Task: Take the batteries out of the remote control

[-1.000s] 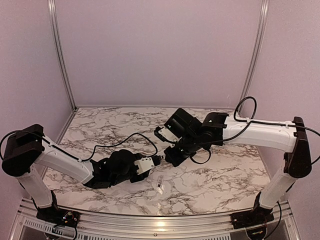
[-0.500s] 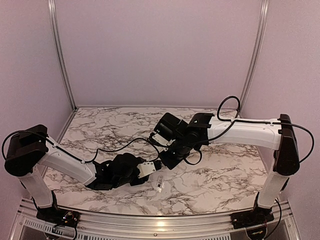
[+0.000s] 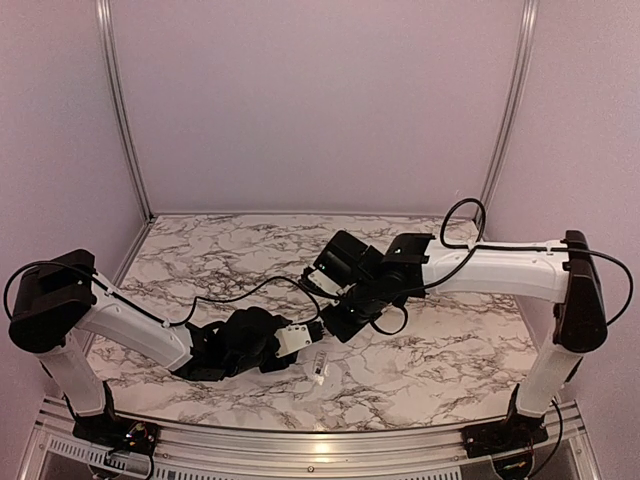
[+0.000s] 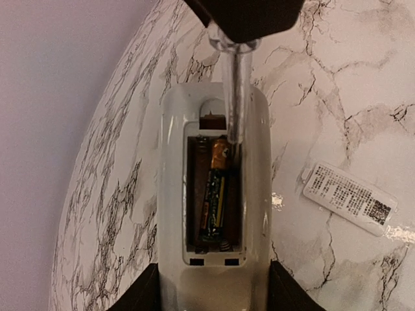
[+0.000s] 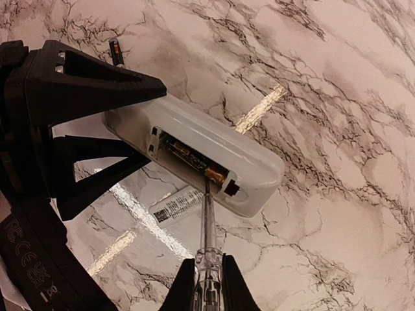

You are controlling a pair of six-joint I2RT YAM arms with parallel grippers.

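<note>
My left gripper (image 4: 214, 291) is shut on the white remote control (image 4: 172, 194) and holds it just above the table, open recess facing up. One dark battery (image 4: 214, 191) with an orange end lies in the reddish recess; the slot beside it is empty. My right gripper (image 5: 207, 282) is shut on a thin clear-grey rod (image 5: 207, 220). The rod's tip sits in the recess at the battery's orange end (image 5: 214, 173). A second battery (image 5: 117, 52) lies loose on the marble behind my left fingers. In the top view the two grippers meet at mid-table (image 3: 318, 328).
The white cover piece (image 4: 350, 197), with a printed label, lies flat on the marble table (image 3: 450, 350) to the right of the remote; it also shows in the right wrist view (image 5: 175, 206) and the top view (image 3: 320, 366). Purple walls close in the back and sides.
My right arm has dipped slightly, keeping the rod close to the remote. My left gripper, with the remote in it, has dropped slightly toward the front edge.
</note>
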